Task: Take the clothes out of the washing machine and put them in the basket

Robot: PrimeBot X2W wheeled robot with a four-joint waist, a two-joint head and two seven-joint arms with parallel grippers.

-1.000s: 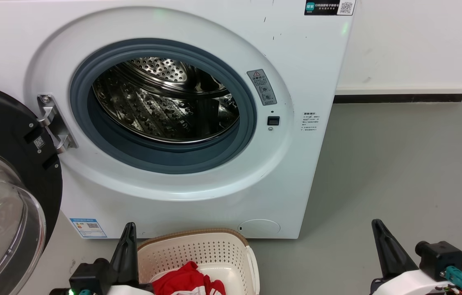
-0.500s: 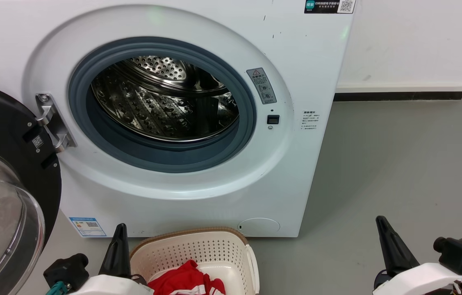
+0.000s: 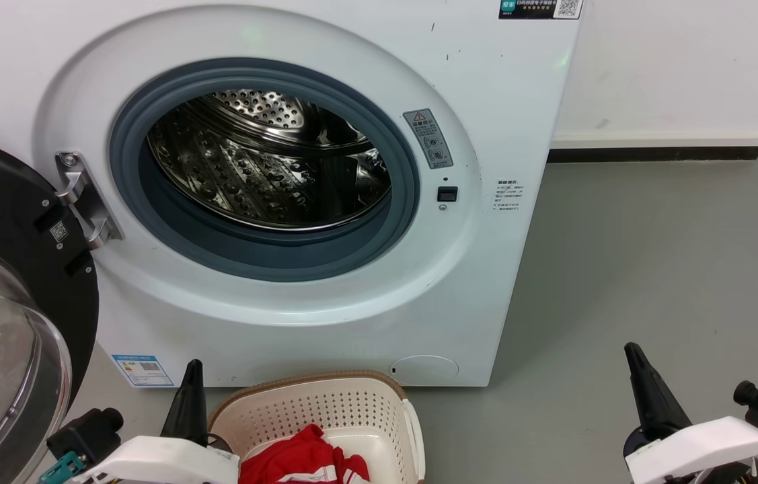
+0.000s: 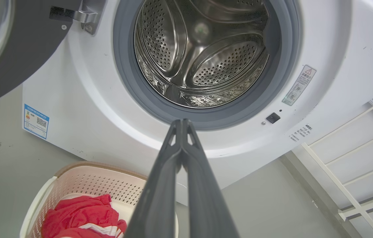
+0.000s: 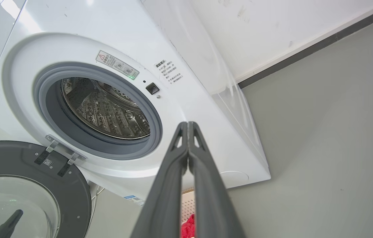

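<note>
The white washing machine [image 3: 298,323] stands with its black-rimmed glass door [image 3: 9,323] swung open to the left, and its steel drum [image 3: 271,168] holds nothing I can see. On the floor in front sits the cream basket [image 3: 325,407] with the red, white-striped clothes [image 3: 301,460] lying inside. The clothes [image 4: 80,219] and basket [image 4: 83,185] also appear low in the left wrist view. My left gripper [image 3: 192,376] is shut just left of the basket, empty. My right gripper [image 3: 634,359] is shut over bare floor at the right, empty. Both wrist views show the fingers pressed together.
Grey floor [image 3: 654,255] stretches to the right of the machine up to a white wall with a dark skirting [image 3: 654,158]. The open door takes up the space at the left. A white rack [image 4: 355,158] shows at the right of the left wrist view.
The left gripper has shifted left, away from the basket's rim, and the right gripper has moved slightly right. The view has tilted a little.
</note>
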